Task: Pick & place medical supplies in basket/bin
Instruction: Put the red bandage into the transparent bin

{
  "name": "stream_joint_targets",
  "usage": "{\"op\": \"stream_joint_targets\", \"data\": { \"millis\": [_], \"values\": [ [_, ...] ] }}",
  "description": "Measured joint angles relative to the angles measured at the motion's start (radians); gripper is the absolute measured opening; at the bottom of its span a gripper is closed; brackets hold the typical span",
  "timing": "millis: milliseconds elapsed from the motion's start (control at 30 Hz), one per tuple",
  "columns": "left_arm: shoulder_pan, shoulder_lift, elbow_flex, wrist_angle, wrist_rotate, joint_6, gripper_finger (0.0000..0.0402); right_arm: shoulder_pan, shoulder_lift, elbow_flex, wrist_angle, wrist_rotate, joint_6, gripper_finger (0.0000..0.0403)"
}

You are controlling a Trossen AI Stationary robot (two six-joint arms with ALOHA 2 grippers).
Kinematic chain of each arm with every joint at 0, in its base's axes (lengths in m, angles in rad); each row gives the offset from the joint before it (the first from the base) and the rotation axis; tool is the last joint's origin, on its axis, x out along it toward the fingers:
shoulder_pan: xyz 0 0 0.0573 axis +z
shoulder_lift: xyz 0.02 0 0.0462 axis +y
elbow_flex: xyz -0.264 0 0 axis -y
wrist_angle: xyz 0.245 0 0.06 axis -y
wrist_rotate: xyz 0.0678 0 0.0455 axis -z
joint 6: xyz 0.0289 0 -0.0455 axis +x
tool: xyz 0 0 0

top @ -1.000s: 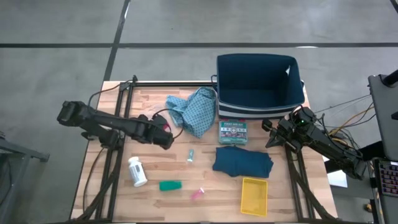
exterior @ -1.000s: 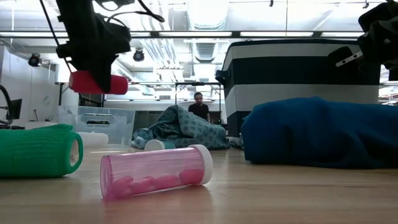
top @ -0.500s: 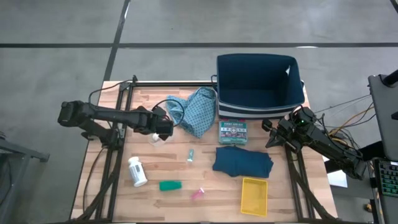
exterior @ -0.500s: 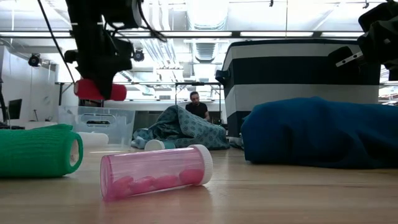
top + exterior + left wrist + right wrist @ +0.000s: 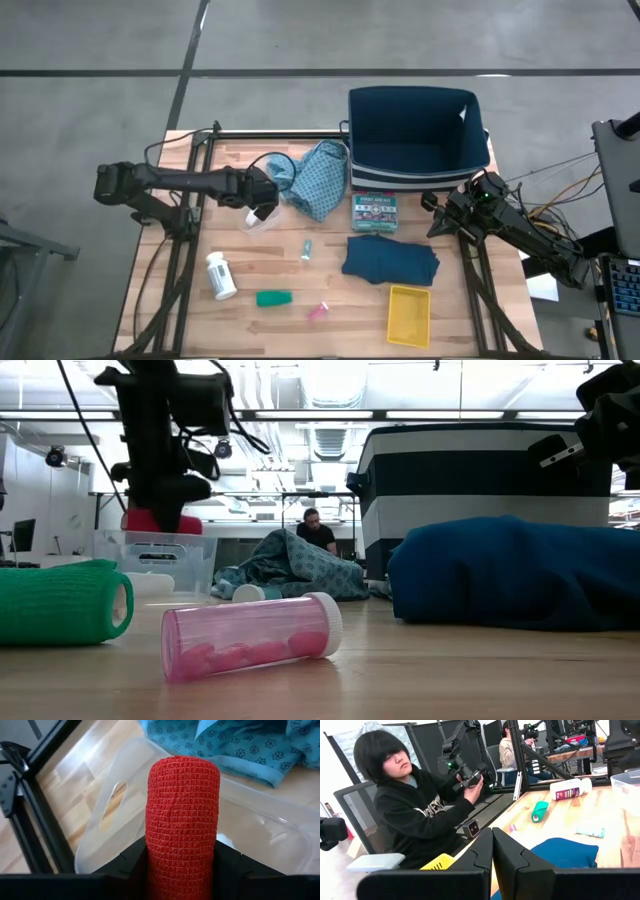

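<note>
Red woven cylinder [image 5: 182, 825], clamped sideways between the fingers of the left gripper [image 5: 262, 193], hangs directly above the clear plastic bin [image 5: 260, 837] lying just beside the light-blue patterned cloth [image 5: 315, 177], so the release goes straight down.

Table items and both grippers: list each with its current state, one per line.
Left gripper: shut on red roll, above clear bin.
Red roll: held sideways.
Clear bin: open.
Right gripper: shut.
Navy basket: open-topped.
White pill bottle: lying down.
Pink vial: capped, on its side.
Teal cloth: folded.
</note>
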Motion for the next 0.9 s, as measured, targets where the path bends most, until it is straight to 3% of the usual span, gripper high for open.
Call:
{"op": "stream_joint_targets", "data": {
  "millis": [533, 900],
  "values": [
    [0.163, 0.000, -0.112, 0.156, 0.141, 0.129, 0.0159, 0.000, 0.000, 0.000, 0.000, 0.000, 0.000, 0.0008],
    [0.178, 0.000, -0.141, 0.194, 0.175, 0.144, 0.0159, 0.000, 0.000, 0.000, 0.000, 0.000, 0.000, 0.0008]
  ]
}}
